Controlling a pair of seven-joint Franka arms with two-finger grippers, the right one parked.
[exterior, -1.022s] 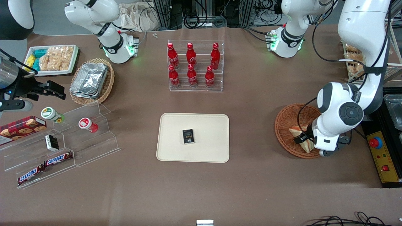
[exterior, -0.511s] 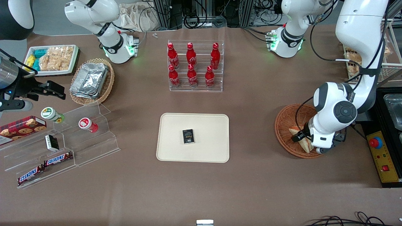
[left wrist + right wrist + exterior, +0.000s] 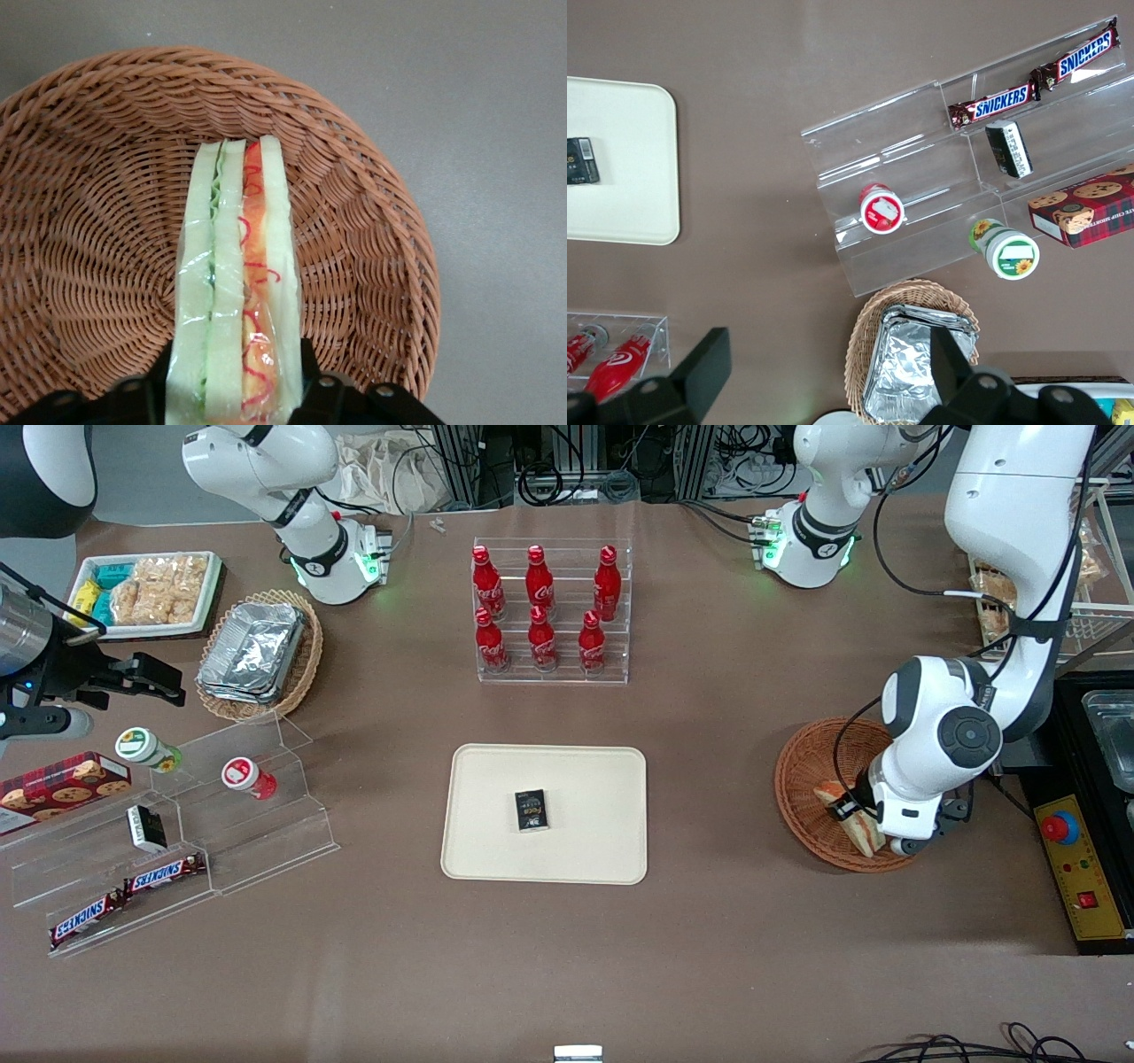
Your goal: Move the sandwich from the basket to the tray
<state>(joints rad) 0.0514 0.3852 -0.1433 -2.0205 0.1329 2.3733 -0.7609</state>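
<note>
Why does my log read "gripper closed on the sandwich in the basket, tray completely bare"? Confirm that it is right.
One detail is wrong. The tray is not bare: the front view shows a small dark packet lying on it. The rest holds: in the left wrist view the gripper clamps the sandwich on both sides, over the basket.

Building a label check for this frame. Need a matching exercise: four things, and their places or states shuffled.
Things:
1. sandwich
2. small black box
3. claw
4. foil containers

Places or states:
A. lying on the tray
B. stacked in the tan oval basket
C. standing on edge in the basket
D. closed on the sandwich, over the basket

Pairs: 1-C, 2-A, 3-D, 4-B
</note>
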